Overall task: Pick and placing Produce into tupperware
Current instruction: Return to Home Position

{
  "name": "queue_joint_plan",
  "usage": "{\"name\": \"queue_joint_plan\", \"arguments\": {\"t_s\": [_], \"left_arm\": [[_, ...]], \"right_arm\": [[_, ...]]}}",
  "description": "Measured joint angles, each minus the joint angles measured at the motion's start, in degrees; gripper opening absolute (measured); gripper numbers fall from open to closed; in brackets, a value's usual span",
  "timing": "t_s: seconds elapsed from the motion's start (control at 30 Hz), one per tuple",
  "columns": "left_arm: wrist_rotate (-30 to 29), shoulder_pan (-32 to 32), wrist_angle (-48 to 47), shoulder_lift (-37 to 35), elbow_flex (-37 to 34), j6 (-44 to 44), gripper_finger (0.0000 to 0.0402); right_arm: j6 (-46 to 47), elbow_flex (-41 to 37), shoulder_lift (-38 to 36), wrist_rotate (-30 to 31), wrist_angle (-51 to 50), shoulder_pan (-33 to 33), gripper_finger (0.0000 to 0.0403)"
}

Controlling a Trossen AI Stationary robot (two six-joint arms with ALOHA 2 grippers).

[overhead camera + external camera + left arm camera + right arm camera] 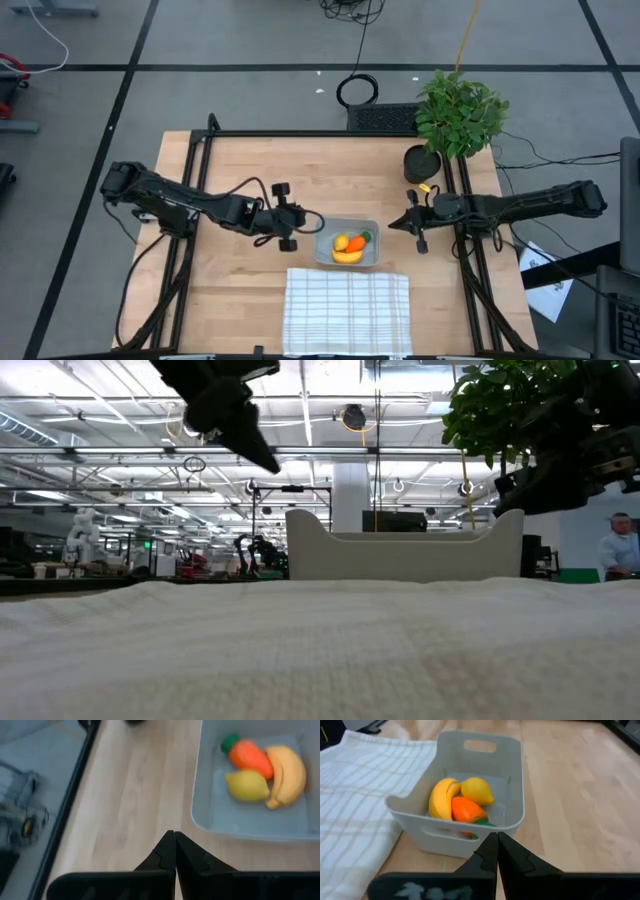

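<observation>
The grey tupperware (347, 245) stands on the wooden table. In it lie the produce pieces side by side: a yellow banana (441, 797), an orange carrot with a green top (468, 810) and a yellow lemon (477, 791). My left gripper (318, 217) is shut and empty, raised above the table just left of the tub. My right gripper (393, 222) is shut and empty, to the right of the tub. In the low view the tub (404, 545) rises behind the cloth.
A white checked cloth (346, 310) lies at the near edge, in front of the tub. A leafy potted plant (455, 115) stands at the far right corner. A black frame (300, 133) rims the table. Bare wood lies to the left and far side.
</observation>
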Motion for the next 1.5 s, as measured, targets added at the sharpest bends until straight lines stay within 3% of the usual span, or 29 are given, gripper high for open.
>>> {"name": "queue_joint_plan", "arguments": {"t_s": [0.17, 0.33, 0.7, 0.87, 1.0, 1.17, 1.5], "left_arm": [[6.2, 2.8, 12.0, -1.5, -6.0, 6.9, 0.0000], [10.0, 6.5, 22.7, -6.1, -15.2, 7.8, 0.0000], [19.1, 9.7, 41.6, -26.9, -35.7, 10.2, 0.0000], [26.6, 9.6, 51.5, -34.1, -43.7, 11.9, 0.0000], [28.3, 9.1, 54.6, -38.8, -48.5, 12.4, 0.0000], [26.2, 9.0, 54.7, -44.0, -52.4, 12.0, 0.0000], [24.5, 8.9, 52.2, -49.3, -53.9, 13.4, 0.0000]], "right_arm": [[-0.3, 0.0, -1.6, 0.0, -0.1, 0.0, 0.0000], [-0.6, 0.0, -4.1, 0.0, 0.5, -0.2, 0.0000], [-1.4, 0.0, -8.8, -0.2, 2.2, -0.2, 0.0000], [-1.1, 0.0, -10.6, -2.9, 4.2, -0.2, 0.0000], [-0.5, 0.0, -11.8, -3.2, 6.1, -0.2, 0.0000], [0.4, 0.0, -13.7, -3.0, 6.6, -0.2, 0.0000], [-0.4, 0.0, -18.3, -2.7, 6.4, -0.2, 0.0000]]}}
